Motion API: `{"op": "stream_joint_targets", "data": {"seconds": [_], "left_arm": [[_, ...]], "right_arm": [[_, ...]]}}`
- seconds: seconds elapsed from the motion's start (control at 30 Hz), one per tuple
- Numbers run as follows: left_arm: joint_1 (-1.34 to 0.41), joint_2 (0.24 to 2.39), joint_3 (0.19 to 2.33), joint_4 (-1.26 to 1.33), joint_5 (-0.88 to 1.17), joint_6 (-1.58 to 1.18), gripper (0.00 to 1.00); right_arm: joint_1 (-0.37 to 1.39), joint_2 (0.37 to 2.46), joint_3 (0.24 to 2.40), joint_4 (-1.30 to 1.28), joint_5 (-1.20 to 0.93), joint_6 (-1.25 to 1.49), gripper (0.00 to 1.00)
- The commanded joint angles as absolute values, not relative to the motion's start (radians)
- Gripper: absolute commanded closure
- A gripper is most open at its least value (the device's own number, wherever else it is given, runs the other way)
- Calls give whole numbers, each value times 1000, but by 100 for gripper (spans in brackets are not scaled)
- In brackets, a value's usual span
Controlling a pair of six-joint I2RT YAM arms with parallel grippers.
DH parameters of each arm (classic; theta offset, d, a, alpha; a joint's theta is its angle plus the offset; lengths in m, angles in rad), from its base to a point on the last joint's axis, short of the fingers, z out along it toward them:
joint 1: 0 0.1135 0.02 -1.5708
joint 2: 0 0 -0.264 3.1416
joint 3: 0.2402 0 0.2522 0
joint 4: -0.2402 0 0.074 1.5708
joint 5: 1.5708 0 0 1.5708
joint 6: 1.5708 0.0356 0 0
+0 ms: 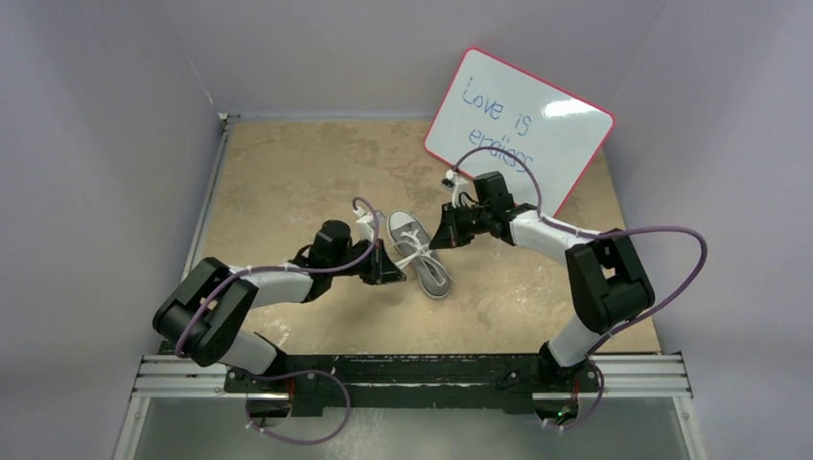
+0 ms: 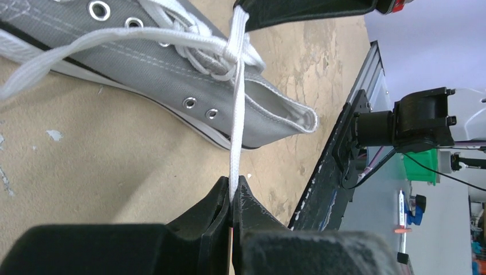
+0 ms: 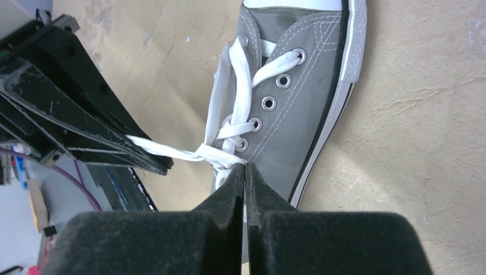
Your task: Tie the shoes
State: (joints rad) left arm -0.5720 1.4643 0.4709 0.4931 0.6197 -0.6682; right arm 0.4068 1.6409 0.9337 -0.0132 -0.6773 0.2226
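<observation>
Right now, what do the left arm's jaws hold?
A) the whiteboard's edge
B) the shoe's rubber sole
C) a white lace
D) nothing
C: in the left wrist view the left jaws are shut on a taut white lace that runs up across the grey sneaker.

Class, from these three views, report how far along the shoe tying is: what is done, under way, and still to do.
Done: the white laces are threaded through the grey sneaker and crossed into a first knot. In hand: the left gripper and right gripper, jaws shut, each pinch a lace strand, held taut at the knot. Left: finish pulling the bow tight.
</observation>
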Motion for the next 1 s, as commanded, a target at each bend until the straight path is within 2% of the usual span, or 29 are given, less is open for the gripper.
{"op": "stream_joint_targets", "data": {"seconds": [0.0,0.37,0.5,0.77,0.97], "left_arm": [[-581,1448,449,499,621,-648,100],[-586,1445,456,461,609,-616,100],[-585,1445,460,455,604,-605,100],[-580,1469,475,448,612,-584,100],[-576,1475,476,446,622,-578,100]], "right_arm": [[406,1621,984,-5,-576,304,100],[404,1577,924,-26,-662,209,100],[404,1579,958,-110,-680,42,100],[404,1608,1004,-212,-865,-277,100],[402,1606,1011,-202,-822,-338,100]]}}
